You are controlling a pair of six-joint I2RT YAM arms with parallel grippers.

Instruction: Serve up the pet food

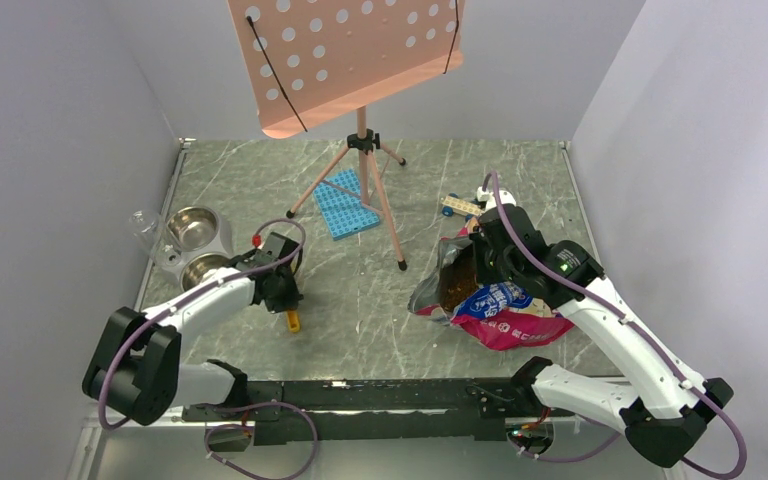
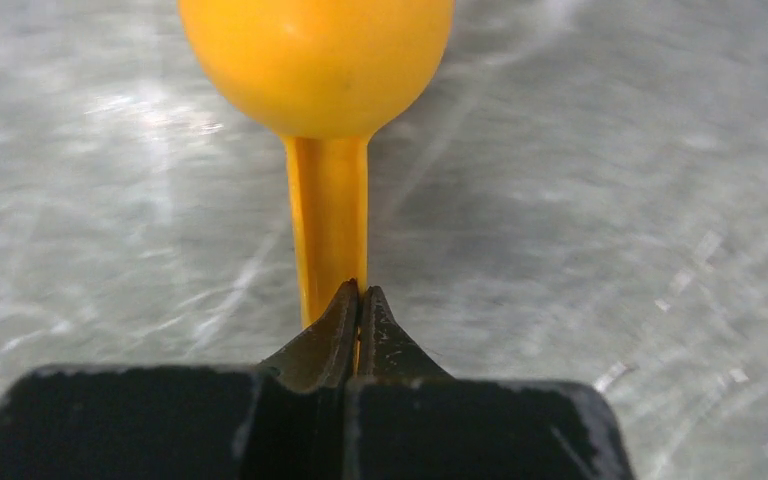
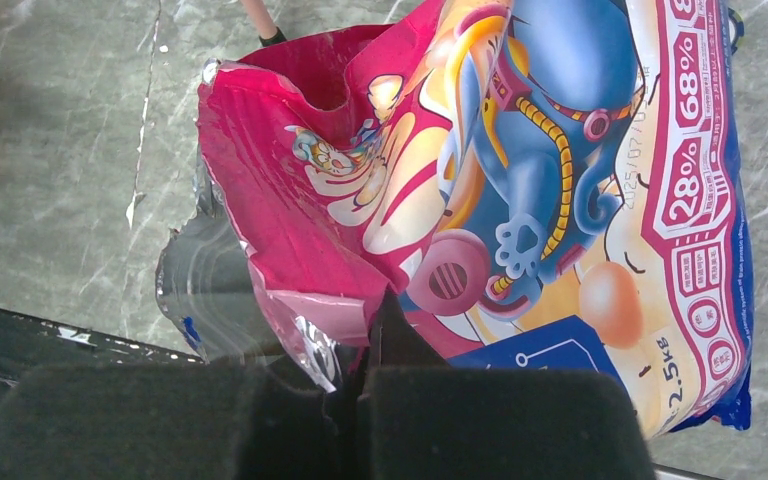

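Yellow scoop (image 2: 315,60) in left fingers (image 2: 325,345)

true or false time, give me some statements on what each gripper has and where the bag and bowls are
1. The left gripper is shut on the handle of the yellow scoop. True.
2. The right gripper hangs open over bare table. False: it is shut on the rim of the bag.
3. The bag is sealed. False: its top gapes open and brown pet food shows inside.
4. Two metal bowls sit near the table's left edge. True.
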